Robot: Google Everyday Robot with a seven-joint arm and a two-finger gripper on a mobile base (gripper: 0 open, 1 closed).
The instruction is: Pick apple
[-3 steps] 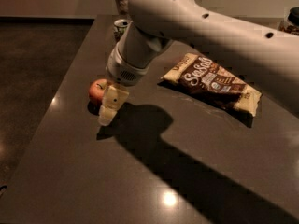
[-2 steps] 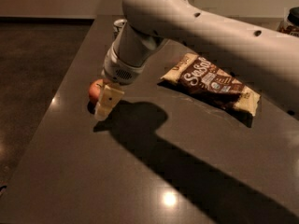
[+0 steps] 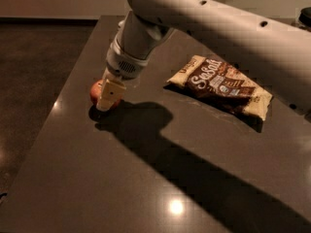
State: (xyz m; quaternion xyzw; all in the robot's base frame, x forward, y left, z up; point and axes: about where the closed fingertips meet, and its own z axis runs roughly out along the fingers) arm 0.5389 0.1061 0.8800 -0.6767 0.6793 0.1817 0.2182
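Note:
The apple (image 3: 96,92) is small, round and red-orange. It sits on the dark table (image 3: 146,178) near the left edge. My gripper (image 3: 105,102) has come down onto the apple from above and covers part of it, so the apple shows on both sides of the finger. The white arm (image 3: 204,18) reaches in from the upper right and throws a long shadow across the table.
A brown snack bag (image 3: 221,84) lies flat on the table to the right of the apple. The table's left edge runs close to the apple, with dark floor (image 3: 34,81) beyond. A dark object (image 3: 306,16) stands at the far right.
My gripper has moved slightly left, from beside the apple to right against it, and now covers more of it. The apple has shifted slightly; the bag has not moved.

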